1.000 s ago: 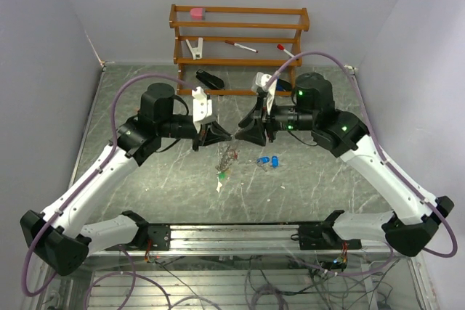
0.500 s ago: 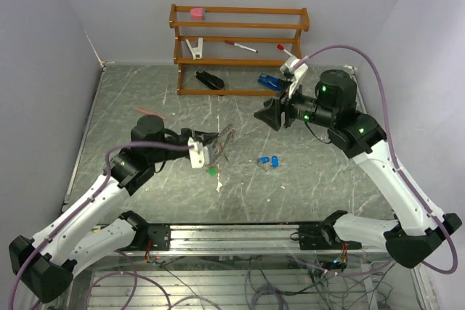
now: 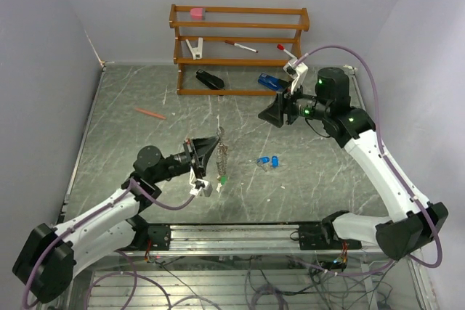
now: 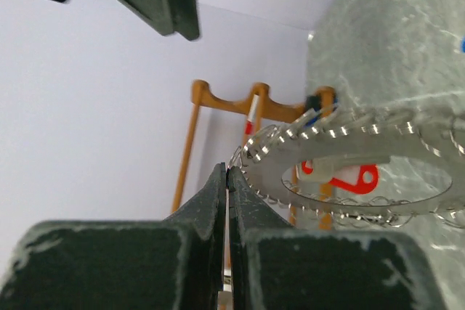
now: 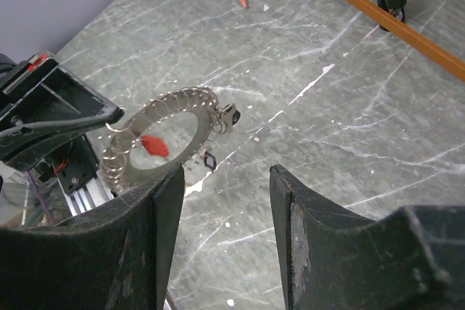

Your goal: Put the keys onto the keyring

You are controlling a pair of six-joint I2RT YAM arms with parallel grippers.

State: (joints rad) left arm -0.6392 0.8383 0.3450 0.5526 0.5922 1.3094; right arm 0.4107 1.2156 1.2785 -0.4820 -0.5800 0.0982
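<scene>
The keyring [image 3: 222, 152] is a wide metal ring fringed with small silvery loops, held upright above the table's middle. My left gripper [image 3: 216, 139] is shut on its rim. In the left wrist view the black fingertips [image 4: 218, 183] pinch the edge of the keyring [image 4: 378, 139], and a red tag [image 4: 350, 177] shows through its hole. Two blue-headed keys [image 3: 268, 160] lie on the table to the right of the ring. My right gripper [image 3: 271, 113] hovers open farther back right, holding nothing. From the right wrist view the keyring [image 5: 190, 101] hangs beyond the right gripper [image 5: 227, 172].
A wooden rack [image 3: 240, 49] stands at the back with a pink block, a white clip and pens on it. A black stapler [image 3: 210, 79] and a blue one [image 3: 269, 81] lie at its foot. A red pencil [image 3: 150, 113] lies at the left, a green tag [image 3: 224, 178] below the ring.
My left arm has dipped a little and turned, carrying the keyring with it. My right gripper has drawn back to the right and opened wider.
</scene>
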